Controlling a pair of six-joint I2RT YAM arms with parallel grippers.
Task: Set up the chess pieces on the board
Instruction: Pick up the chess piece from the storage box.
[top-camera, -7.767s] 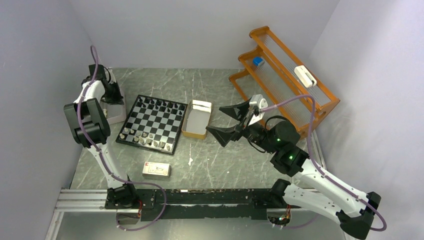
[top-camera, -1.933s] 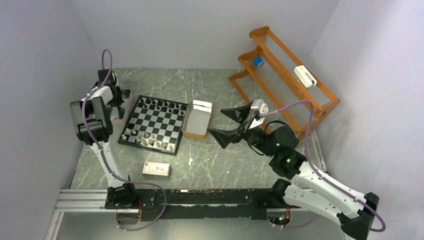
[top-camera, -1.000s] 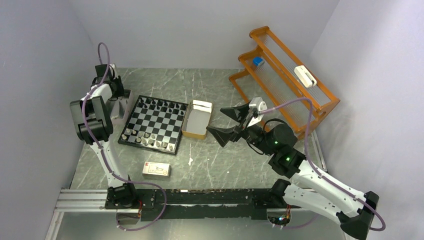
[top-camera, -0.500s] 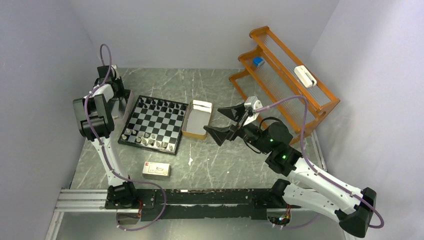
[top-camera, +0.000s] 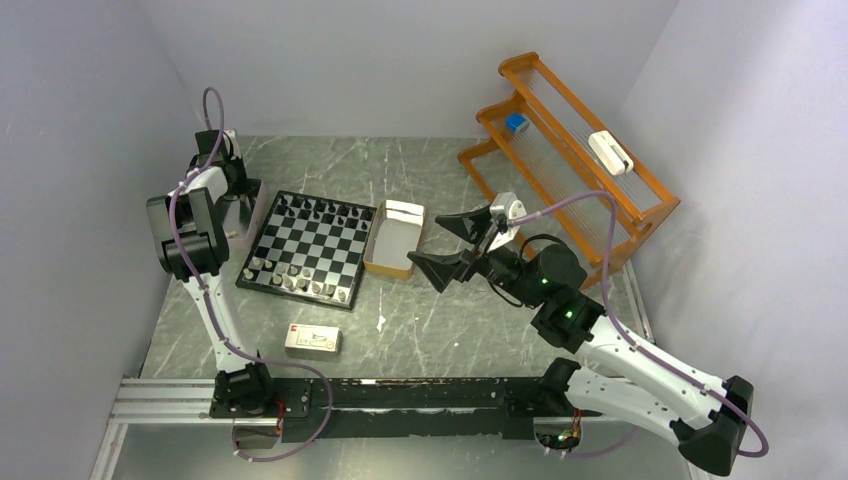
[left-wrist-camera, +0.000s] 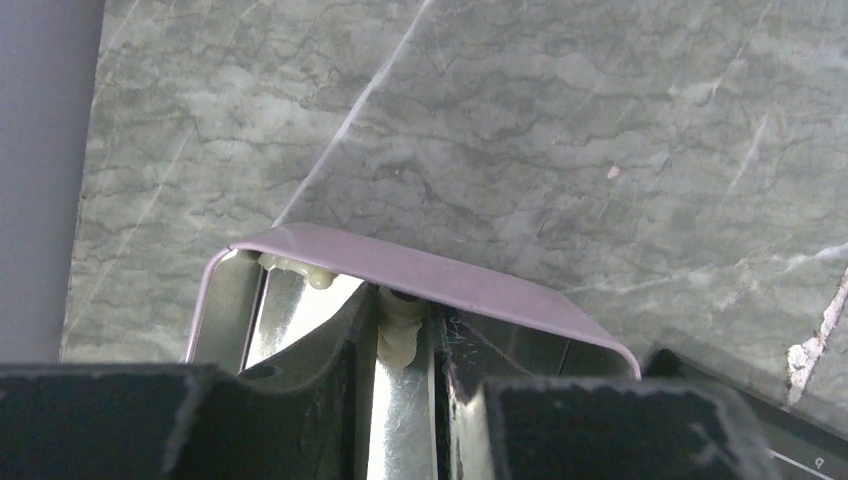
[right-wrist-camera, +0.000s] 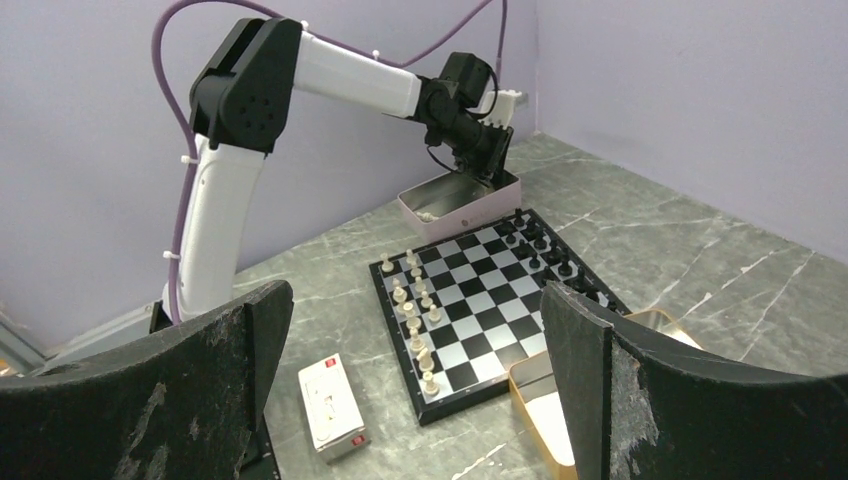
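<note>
Chess pieces (top-camera: 290, 278) line the near and far edges of the board (top-camera: 312, 245), left of centre. The right hand (top-camera: 426, 240) hovers wide beside it. Farther, upper left, the left hand (left-wrist-camera: 402, 314) stands narrow around a pale piece (left-wrist-camera: 398, 342) inside a tin (left-wrist-camera: 450, 281); whether it grips is unclear.

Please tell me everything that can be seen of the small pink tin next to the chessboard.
The small pale pink metal tin is shallow and rectangular with rounded corners, and shiny bare metal inside. It stands flat on the grey-green marbled table, beside the far left corner of the black-and-white chessboard; whether they touch is unclear. The left claw reaches in, pinching one pale chess piece; other pale pieces lie inside.
</note>
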